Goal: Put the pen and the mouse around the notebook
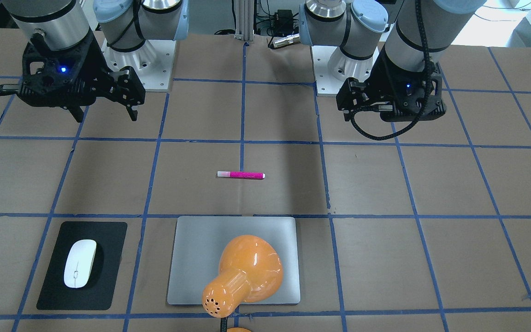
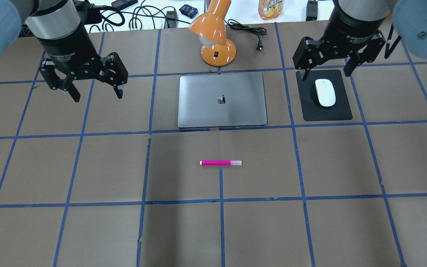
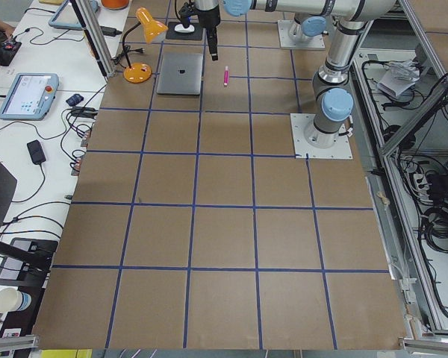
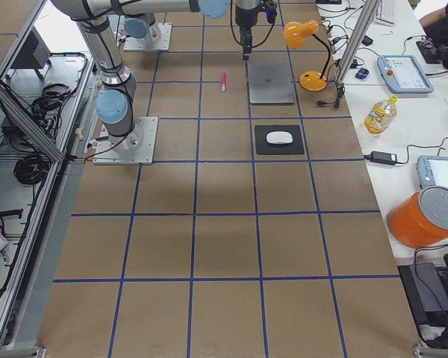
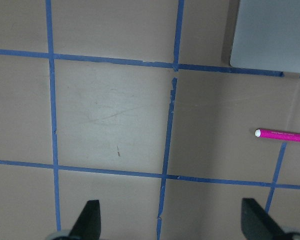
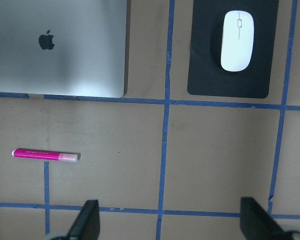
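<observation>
The pink pen (image 2: 221,162) lies flat on the brown table, on the robot's side of the silver notebook (image 2: 206,107). The white mouse (image 2: 325,92) rests on a black mat (image 2: 310,111) to the notebook's right. My left gripper (image 2: 98,96) hangs open above the table, left of the notebook, holding nothing. My right gripper (image 2: 325,75) also hangs open and empty, high up near the mouse. The left wrist view shows the pen (image 5: 282,135) and a notebook corner (image 5: 275,35). The right wrist view shows the pen (image 6: 45,155), the mouse (image 6: 237,40) and the notebook (image 6: 65,65).
An orange desk lamp (image 2: 217,52) stands just beyond the notebook, its head leaning over it in the front view (image 1: 247,272). Its cord (image 2: 250,35) trails to the far edge. Blue tape lines grid the table. Benches with devices line the far side.
</observation>
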Controlling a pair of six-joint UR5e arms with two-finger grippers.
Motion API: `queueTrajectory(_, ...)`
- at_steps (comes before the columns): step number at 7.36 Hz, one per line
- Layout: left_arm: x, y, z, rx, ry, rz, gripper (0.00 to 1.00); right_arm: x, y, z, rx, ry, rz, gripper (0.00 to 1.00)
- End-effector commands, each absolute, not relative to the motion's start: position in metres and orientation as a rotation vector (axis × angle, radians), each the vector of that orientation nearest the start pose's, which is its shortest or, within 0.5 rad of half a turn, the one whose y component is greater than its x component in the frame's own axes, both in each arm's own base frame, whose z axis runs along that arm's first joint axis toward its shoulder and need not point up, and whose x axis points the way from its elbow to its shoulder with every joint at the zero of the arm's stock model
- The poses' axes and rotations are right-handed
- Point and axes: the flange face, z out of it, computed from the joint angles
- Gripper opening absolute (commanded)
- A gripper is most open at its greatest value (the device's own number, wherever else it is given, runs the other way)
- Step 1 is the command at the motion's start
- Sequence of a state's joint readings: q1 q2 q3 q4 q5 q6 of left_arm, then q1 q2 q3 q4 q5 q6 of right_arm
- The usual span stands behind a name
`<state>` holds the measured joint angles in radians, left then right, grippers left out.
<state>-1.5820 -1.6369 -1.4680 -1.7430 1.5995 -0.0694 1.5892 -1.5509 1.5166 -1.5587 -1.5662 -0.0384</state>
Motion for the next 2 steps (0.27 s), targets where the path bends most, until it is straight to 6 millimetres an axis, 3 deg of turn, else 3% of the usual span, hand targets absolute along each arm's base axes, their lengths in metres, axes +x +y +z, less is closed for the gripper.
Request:
queueTrajectory(1,-0.1368,-0.5066,0.4876,-0.083,3.103,0.187,1.0,0.143,-0.4997,0.5026,-0.089,3.136,-0.034,1.0)
queueTrajectory(2,-0.1368,-0.5073,0.4899,-0.081,3.104,0.168,1.0,0.143,-0.4997,0.5026,-0.089,3.136,-0.034,1.0)
